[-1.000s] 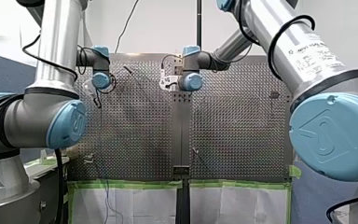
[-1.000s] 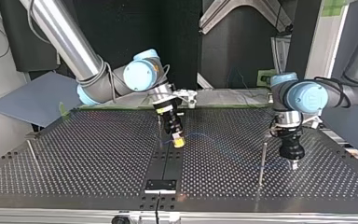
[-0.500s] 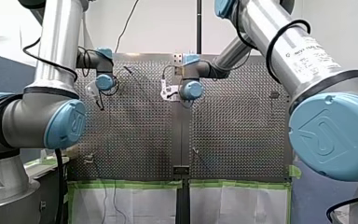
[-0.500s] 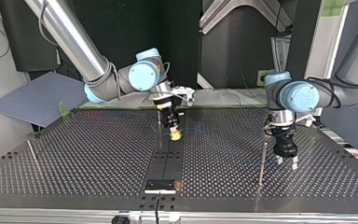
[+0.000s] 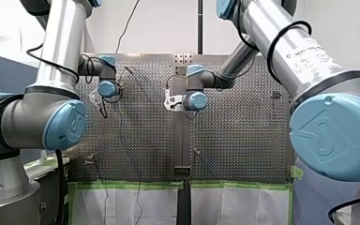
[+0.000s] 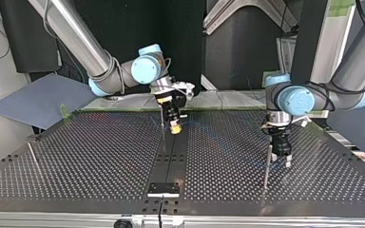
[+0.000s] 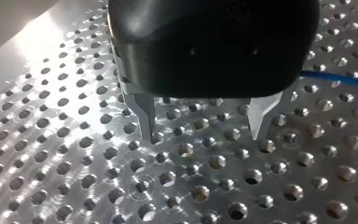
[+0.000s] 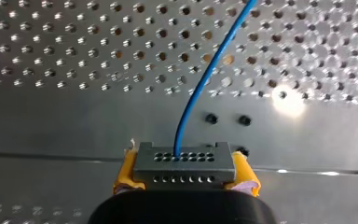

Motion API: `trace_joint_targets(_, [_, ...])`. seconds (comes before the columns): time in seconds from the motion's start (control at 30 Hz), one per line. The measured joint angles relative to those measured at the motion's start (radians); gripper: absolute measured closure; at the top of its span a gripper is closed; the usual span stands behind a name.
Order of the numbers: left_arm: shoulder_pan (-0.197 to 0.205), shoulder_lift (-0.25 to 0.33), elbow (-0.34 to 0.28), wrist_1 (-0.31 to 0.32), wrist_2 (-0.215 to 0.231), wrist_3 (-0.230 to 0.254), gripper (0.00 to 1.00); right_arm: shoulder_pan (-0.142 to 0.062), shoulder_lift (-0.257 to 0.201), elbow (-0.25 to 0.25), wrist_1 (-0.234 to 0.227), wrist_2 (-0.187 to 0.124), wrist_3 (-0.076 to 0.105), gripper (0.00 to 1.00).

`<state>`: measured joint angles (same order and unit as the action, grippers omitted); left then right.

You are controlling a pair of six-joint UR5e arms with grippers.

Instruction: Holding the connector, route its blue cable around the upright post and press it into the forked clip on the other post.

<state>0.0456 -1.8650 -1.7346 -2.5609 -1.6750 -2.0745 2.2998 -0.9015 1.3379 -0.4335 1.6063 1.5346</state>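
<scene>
1. This is a robotics lab or test cell.
2. A perforated metal table [image 6: 76, 156] serves as the workbench.
3. My left arm [image 5: 58, 56] and my right arm [image 5: 290, 51], both industrial, flank it.
4. Green tape [image 5: 126, 185] edges the table, and a bare white wall [image 5: 164, 28] stands behind.

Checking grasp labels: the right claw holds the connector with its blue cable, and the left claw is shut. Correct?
No. The left wrist view shows the left claw open and empty; the right claw does hold the connector with its blue cable.
</scene>
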Motion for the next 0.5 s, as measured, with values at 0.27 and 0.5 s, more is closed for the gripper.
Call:
trace_joint_targets(0.27, [-0.002, -0.002, 0.0, -0.003, -0.006, -0.011, 0.0, -0.015, 0.011, 0.077, -0.077, 0.002, 0.0, 1.0])
trace_joint_targets(0.5, [-0.003, -0.002, 0.0, -0.003, -0.008, -0.013, 0.0, -0.009, 0.07, 0.146, -0.116, 0.026, -0.014, 1.0])
